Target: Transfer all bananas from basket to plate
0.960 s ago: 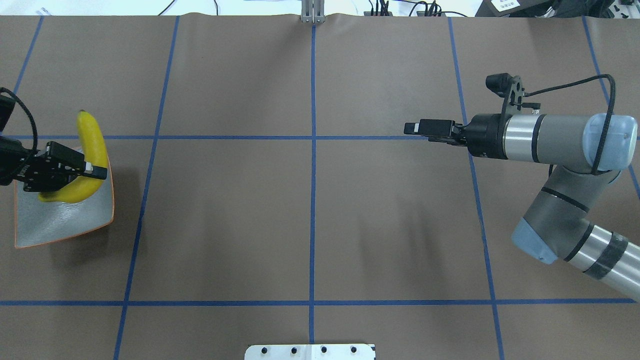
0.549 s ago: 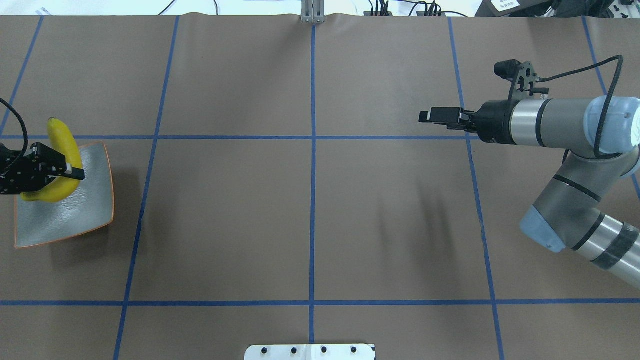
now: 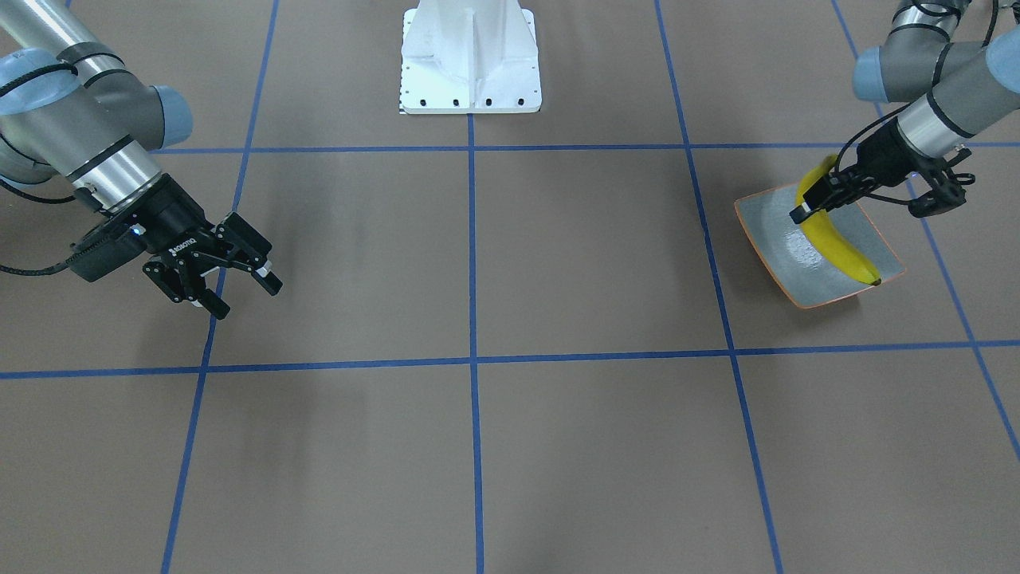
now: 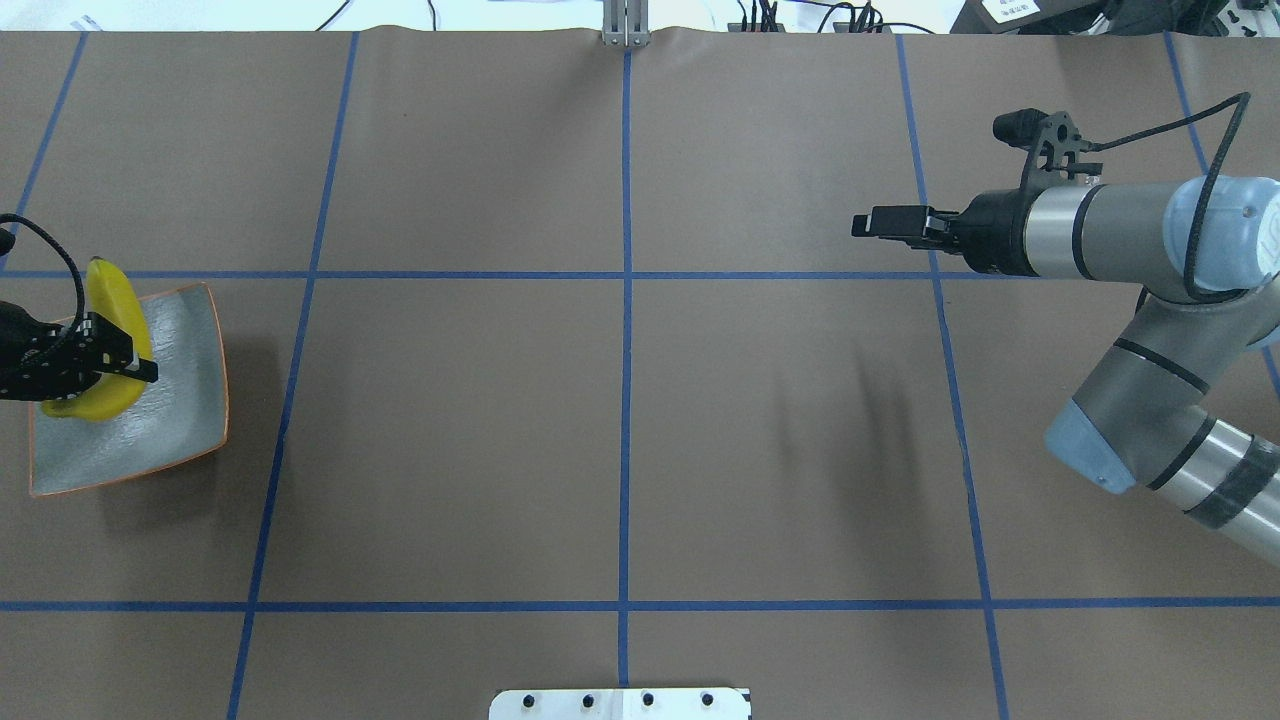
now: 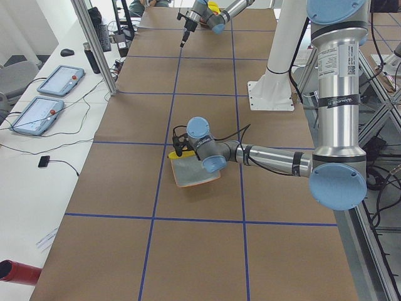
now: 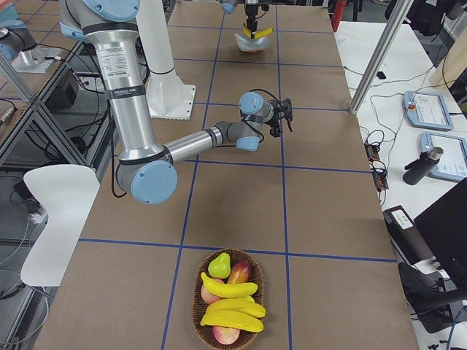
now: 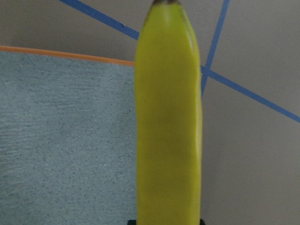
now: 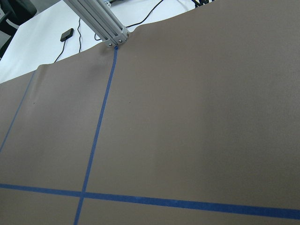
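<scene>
Left jaws clamp the banana [image 4: 120, 300], and they've swung it in low over the plate [image 4: 185, 400] right beneath them. Ready to release, I reckon. Right jaws hang wide and empty, pulled back. More bananas [image 6: 233, 310] wait in the basket [image 6: 195, 299].

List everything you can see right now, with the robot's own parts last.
plate: one, grey-green with orange rim, table's left end
banana: one, yellow, gripped over the plate
basket: one, brown wicker, table's right end
bananas: about three, yellow, in the basket
pear: one, yellow-green, in the basket
reddish fruits: about three, in the basket
table: one, brown with blue grid lines
pedestal: one, white, robot's base
left gripper: black, shut on the banana
right gripper: black, open, empty
</scene>
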